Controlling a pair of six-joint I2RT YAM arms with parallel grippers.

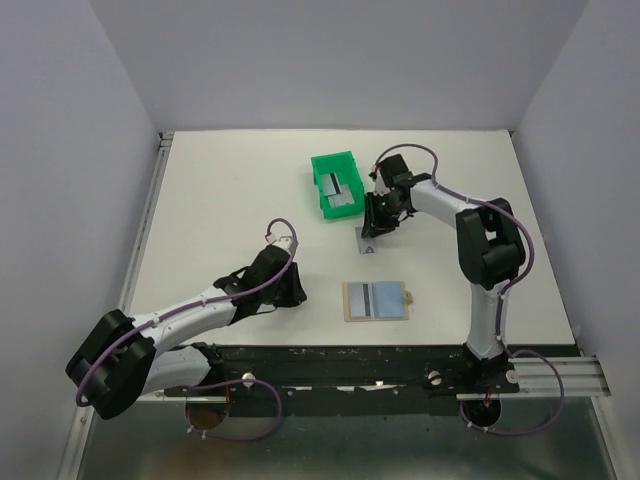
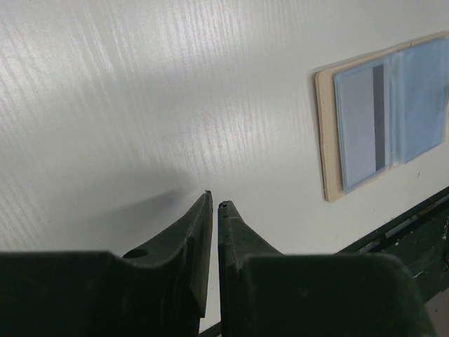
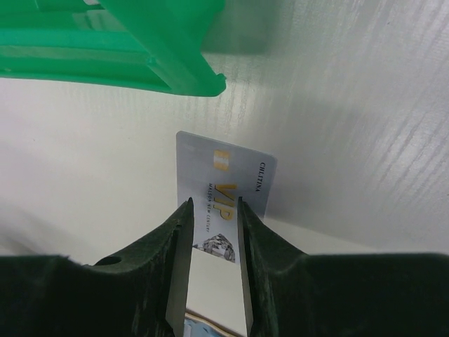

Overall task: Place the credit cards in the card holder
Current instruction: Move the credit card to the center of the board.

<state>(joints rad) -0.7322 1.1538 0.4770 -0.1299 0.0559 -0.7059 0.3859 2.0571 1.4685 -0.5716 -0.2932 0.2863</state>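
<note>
Four credit cards were in sight, in three different places. Two, one of them a grey card [image 1: 343, 192] with a dark stripe, lay inside the green bin [image 1: 322, 168], which stood toward the far middle of the bench [image 1: 230, 200].

A third, the striped card [image 1: 367, 300] [image 2: 361, 126], sat tucked in the left pocket of the card holder [image 1: 394, 303] [image 2: 421, 91]. The holder lay opened flat near the front edge of the bench, pale blue lining up and tan border showing around it.

The fourth, the VIP card [image 1: 366, 241] [image 3: 224, 175], silver with gold lettering, was out on the bench between bin and holder, just beside the bin's near corner [image 3: 105, 49].

The right tool [image 1: 372, 225] [image 3: 214, 203] stood directly over this card with its jaws partly open, one on either side of the lettering. The card was wider than the gap, so it was not pinched between them. Whether the tips touched its face could not be told.

The left tool [image 1: 297, 290] [image 2: 216, 198] hung low over bare bench to the left of the holder, apart from it. Its jaws were drawn almost together, only a thin slit between them and nothing in it.
</note>
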